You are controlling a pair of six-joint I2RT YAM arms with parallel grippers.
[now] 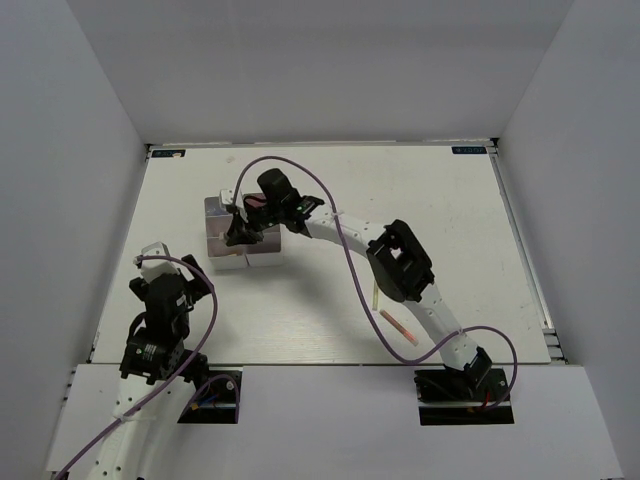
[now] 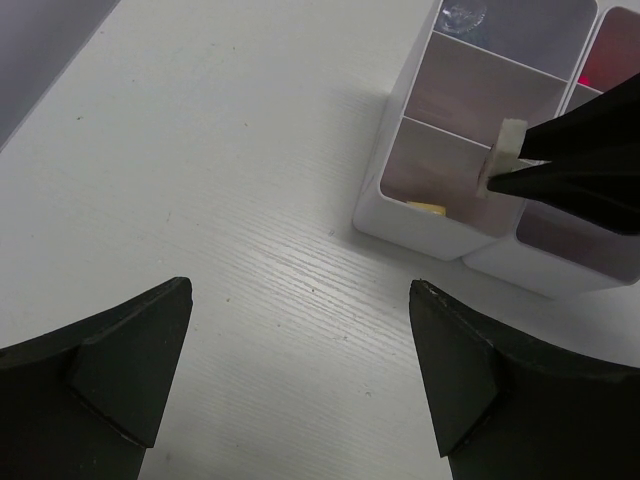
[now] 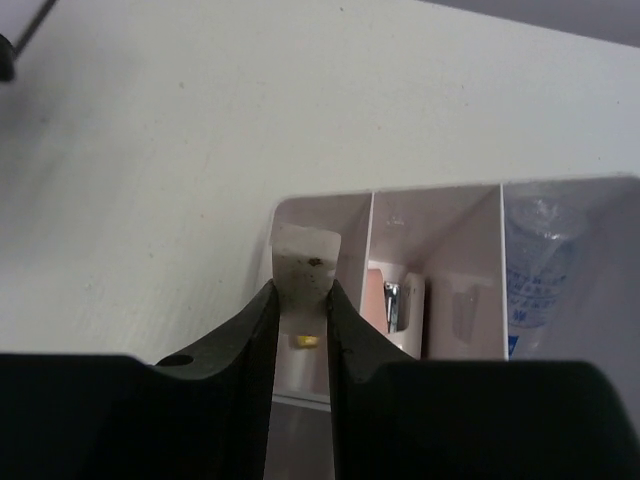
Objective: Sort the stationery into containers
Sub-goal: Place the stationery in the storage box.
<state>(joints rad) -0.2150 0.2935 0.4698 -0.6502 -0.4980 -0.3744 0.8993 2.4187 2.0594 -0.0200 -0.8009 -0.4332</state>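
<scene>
Tray (image 3: 430,215) holds a bottle (image 3: 540,270) (eraser (image 3: 305,262) pinched above).

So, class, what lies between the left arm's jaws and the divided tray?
Only bare white table, seen in the left wrist view, up to the tray.

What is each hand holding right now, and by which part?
The right hand pinches a whitish eraser across its broad faces, one end sticking out, over a corner compartment of the tray. The left hand is open and empty.
</scene>
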